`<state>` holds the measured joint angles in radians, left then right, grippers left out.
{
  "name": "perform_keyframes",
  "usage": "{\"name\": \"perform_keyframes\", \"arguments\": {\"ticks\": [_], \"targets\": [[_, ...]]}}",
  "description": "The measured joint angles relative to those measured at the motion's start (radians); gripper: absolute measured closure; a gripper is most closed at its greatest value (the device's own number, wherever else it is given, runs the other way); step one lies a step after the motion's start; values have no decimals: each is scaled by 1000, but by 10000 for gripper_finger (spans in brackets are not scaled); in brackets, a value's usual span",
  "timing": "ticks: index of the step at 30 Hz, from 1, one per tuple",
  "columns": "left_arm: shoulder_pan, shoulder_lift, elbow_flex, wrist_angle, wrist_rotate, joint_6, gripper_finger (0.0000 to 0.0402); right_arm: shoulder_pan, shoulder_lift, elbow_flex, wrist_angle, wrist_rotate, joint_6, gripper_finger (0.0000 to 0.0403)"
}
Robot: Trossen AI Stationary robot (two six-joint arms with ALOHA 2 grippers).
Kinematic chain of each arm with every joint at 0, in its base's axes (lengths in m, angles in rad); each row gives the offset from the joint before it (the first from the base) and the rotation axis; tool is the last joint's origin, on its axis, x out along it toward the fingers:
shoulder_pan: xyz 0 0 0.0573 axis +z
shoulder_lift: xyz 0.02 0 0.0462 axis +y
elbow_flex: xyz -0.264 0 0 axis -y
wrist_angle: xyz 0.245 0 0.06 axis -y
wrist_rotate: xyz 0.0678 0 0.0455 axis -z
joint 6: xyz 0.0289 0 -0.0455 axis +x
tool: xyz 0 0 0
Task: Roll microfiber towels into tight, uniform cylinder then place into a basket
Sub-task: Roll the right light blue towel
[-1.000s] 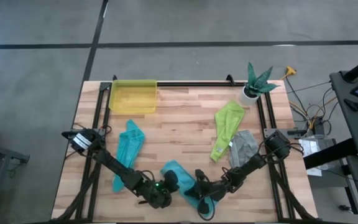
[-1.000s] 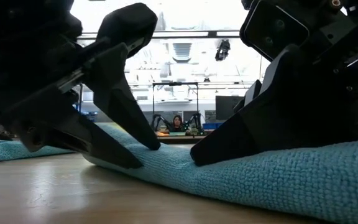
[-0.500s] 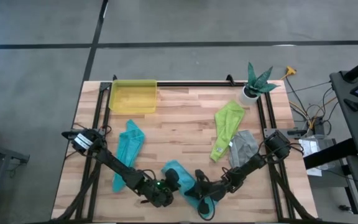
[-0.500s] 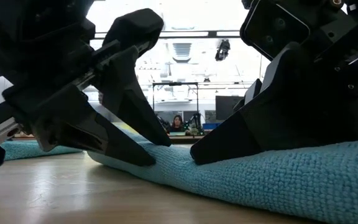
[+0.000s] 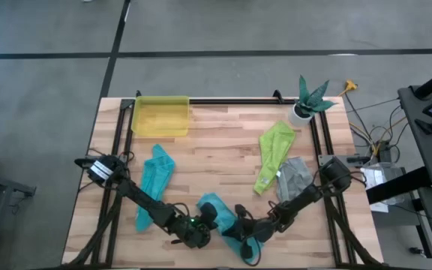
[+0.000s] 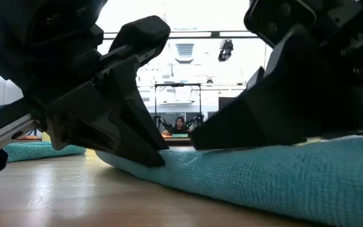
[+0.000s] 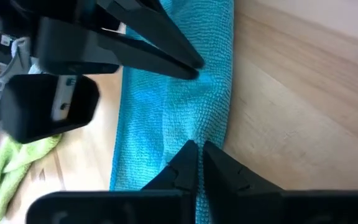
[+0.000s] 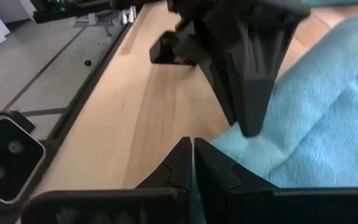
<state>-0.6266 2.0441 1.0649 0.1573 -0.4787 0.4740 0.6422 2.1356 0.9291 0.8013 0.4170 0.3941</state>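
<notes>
Both end effectors, left (image 7: 196, 151) and right (image 8: 189, 147), apparently pinch light blue towel (image 7: 166, 106).

Four microfiber towels are spread unrolled on the wooden table. The light blue towel (image 5: 223, 223) is bunched at the near edge, the teal towel (image 5: 154, 180) lies crumpled to the left, and the lime green towel (image 5: 273, 154) overlaps the grey towel (image 5: 294, 177) at right. The translucent yellow basket (image 5: 160, 116) sits empty at the far left corner.

Overhead, table-level, two wrist close-ups
</notes>
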Motion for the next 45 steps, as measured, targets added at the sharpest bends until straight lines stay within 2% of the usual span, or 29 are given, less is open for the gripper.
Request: {"name": "perform_keyframes", "arguments": {"ticks": [4,13,19,23,28,31,35,39,42,45], "targets": [[3,-14,15,-38,27,-23,400,5,-32,0,5,2,-45,390],[7,-25,134,-259,53,-65,400,34,-54,29,-4,-1,-123,390],[10,-24,146,-262,2,-45,400,48,-56,52,-102,-1,-107,390],[10,-24,146,-257,-5,-45,401,47,-56,69,-219,3,-60,390],[10,-24,146,-253,-20,-48,401,47,-60,82,-284,9,-54,390],[10,-24,146,-251,-24,-50,401,51,-89,82,-336,69,-54,390],[10,-25,146,-250,-24,-68,401,71,-150,82,-459,231,-45,390],[10,-26,145,-249,-24,-74,401,89,-208,82,-673,398,103,390],[10,-27,146,-249,-24,-74,401,89,-210,81,-756,410,210,390],[10,-27,148,-246,-24,-74,401,88,-184,81,-721,368,214,390]]}}
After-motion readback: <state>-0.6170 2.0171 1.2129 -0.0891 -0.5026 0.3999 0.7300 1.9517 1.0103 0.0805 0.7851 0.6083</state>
